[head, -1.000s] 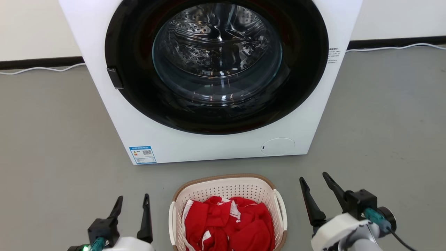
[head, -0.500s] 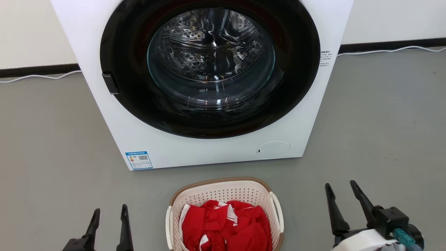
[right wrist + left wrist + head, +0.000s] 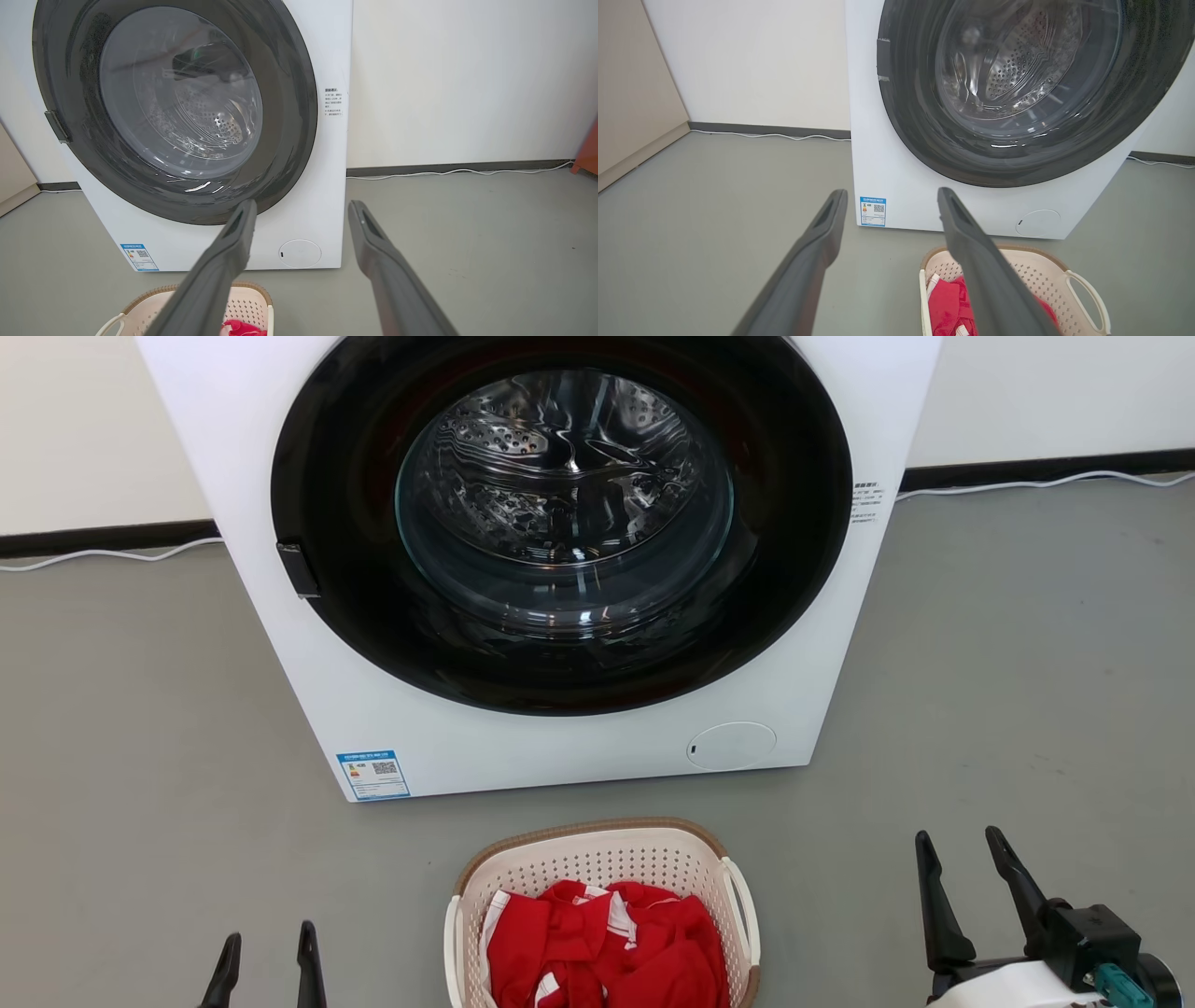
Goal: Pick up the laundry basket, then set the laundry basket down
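Observation:
The laundry basket stands on the grey floor just in front of the washing machine. It is cream, perforated, has a brown rim and white loop handles, and holds red clothes. My left gripper is open at the lower left, well clear of the basket's left handle. My right gripper is open at the lower right, further from the right handle. In the left wrist view the left gripper is spread wide, with the basket below to the right. In the right wrist view the right gripper is open and empty, with the basket at the bottom left.
A white front-loading washing machine with a shut dark round door stands right behind the basket. A white cable runs along the wall's skirting. A beige cabinet stands far left. Grey floor lies on both sides.
Both grippers have drawn outward and lower in the head view, away from the basket's sides. The head view has shifted slightly. The basket has stayed on the floor.

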Controlling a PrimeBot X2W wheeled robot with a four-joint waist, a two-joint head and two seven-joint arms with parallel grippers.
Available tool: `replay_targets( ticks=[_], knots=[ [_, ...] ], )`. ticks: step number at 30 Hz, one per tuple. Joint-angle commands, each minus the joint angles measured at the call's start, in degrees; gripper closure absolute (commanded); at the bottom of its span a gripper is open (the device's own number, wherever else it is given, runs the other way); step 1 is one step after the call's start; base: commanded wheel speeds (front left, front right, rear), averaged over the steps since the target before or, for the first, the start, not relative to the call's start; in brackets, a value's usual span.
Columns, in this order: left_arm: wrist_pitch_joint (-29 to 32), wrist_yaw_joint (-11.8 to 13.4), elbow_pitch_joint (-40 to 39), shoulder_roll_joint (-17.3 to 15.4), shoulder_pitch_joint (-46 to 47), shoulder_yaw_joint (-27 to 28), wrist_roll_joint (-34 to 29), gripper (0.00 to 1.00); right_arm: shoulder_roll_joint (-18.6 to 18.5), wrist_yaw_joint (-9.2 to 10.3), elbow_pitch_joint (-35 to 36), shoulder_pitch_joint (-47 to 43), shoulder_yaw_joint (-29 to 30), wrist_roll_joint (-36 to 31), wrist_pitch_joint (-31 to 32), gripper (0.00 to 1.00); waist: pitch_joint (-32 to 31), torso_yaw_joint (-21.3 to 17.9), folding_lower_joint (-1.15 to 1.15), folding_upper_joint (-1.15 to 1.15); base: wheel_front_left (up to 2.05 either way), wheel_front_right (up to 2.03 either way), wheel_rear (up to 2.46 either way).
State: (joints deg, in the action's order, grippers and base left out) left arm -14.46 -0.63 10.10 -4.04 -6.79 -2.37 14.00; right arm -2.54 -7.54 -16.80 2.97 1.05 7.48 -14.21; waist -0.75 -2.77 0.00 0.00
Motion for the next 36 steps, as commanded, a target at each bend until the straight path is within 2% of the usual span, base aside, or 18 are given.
replay_targets(
  ticks=[1, 15, 16, 22, 27, 31, 36],
  knots=[
    [-0.5, -0.4, -1.5, -0.1, 0.6, 2.2, -0.7, 0.0, -0.3, 0.05, 1.7, 0.4, -1.0, -0.7, -0.8, 0.0, 0.0, 0.0, 0.0, 0.0, 0.0, 0.0, 0.0],
    [-0.5, -2.2, -0.4, 0.9, 0.5, 3.5, -1.7, 0.0, -0.3, 0.05, 0.8, 0.5, -0.9, -0.2, -0.8, 0.0, 0.0, 0.2, 0.0, 0.0, 0.0, 0.0, 0.0],
    [0.0, -2.0, 0.8, 1.2, -0.7, 1.6, -1.5, 1.0, 0.0, -0.01, -0.4, 0.0, 0.2, 0.0, 0.0, 1.0, 0.0, 0.2, 0.0, 0.0, 0.0, 0.0, 0.0],
    [0.7, -2.0, 3.6, 2.0, -0.6, 1.6, -0.2, 1.0, 0.7, -0.01, -2.9, -0.6, 0.2, 1.5, 0.6, 1.0, 0.0, 0.3, 0.01, 0.0, 0.0, 0.0, 0.0],
    [1.6, -2.2, 3.5, 2.0, -0.1, 1.9, 3.0, 1.0, 0.7, -0.01, -2.6, -0.5, 0.4, 4.9, 1.4, 1.0, -0.1, 0.4, 0.13, 0.0, 0.0, 0.0, 0.0],
    [2.2, -2.4, 3.5, 2.0, 0.3, 2.1, 5.6, 1.0, 0.6, -0.01, -2.4, -0.5, 0.5, 7.6, 2.0, 1.0, 0.0, 0.4, 0.01, 0.0, 0.0, 0.0, 0.0],
    [3.0, -2.6, 3.5, 1.9, 0.8, 2.4, 8.8, 1.0, 0.6, 0.0, -2.1, -0.3, 0.7, 11.0, 2.8, 1.0, 0.1, 0.5, 0.01, 0.0, 0.0, 0.0, 0.0]
  ],
)
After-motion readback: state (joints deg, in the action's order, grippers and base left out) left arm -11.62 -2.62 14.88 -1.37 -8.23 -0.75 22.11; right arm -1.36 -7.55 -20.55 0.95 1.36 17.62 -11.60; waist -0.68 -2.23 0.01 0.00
